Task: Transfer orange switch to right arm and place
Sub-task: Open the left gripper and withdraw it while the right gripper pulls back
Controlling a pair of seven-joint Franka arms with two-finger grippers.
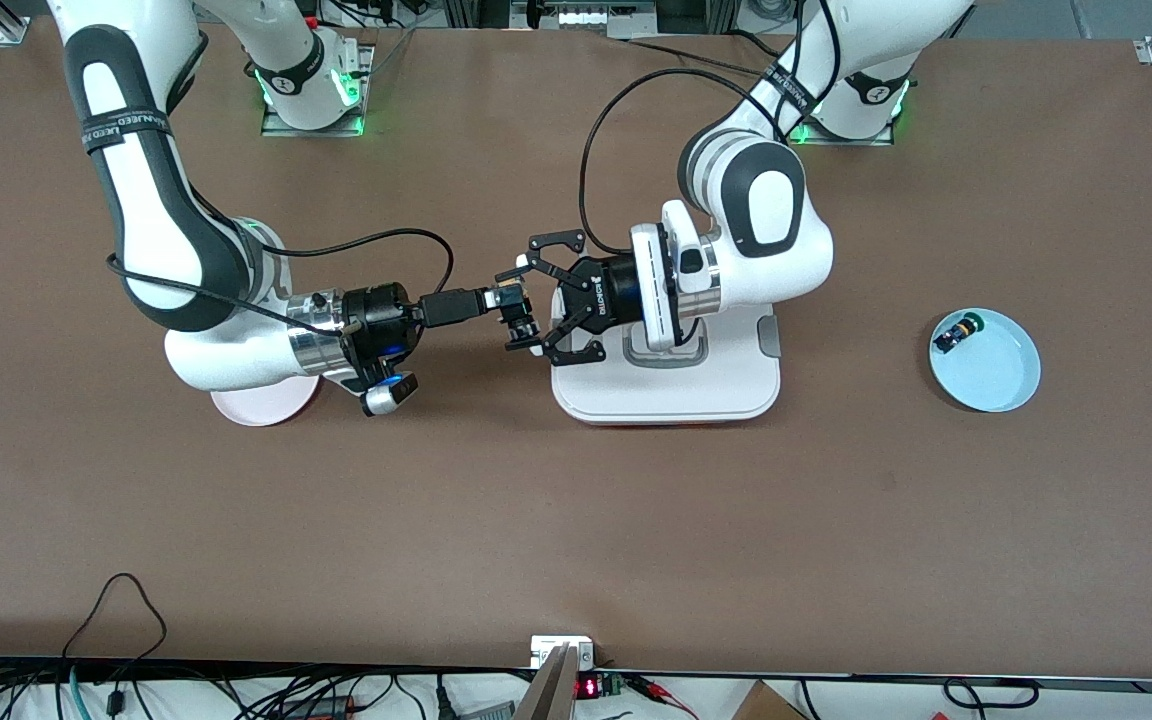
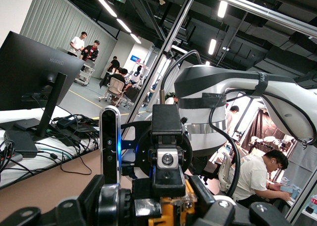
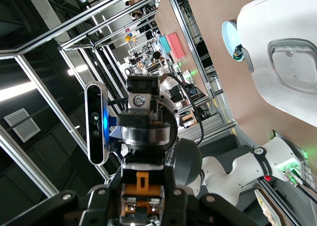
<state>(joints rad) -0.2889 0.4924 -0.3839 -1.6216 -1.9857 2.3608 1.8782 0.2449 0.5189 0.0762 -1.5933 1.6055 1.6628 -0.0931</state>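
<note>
Low at the right arm's end of the worktop [image 1: 576,520], a pink plate [image 1: 261,408] lies partly under the right arm [image 1: 236,330]. From there the right gripper [image 1: 508,298] reaches level toward the middle, its slim fingers [image 1: 499,297] clamped on the orange switch [image 1: 514,305]; the part hangs in the air over bare worktop, just beside the white storage box [image 1: 666,385]. Meeting it head-on, the left gripper [image 1: 541,298] has its linked fingers [image 1: 556,243] spread wide around the switch, still gripping it. The left wrist view shows the switch's orange body between those fingers, with the right gripper's wrist facing it. Toward the left arm's end lies a light blue plate [image 1: 996,375] carrying a small black part with a green cap [image 1: 961,328].
</note>
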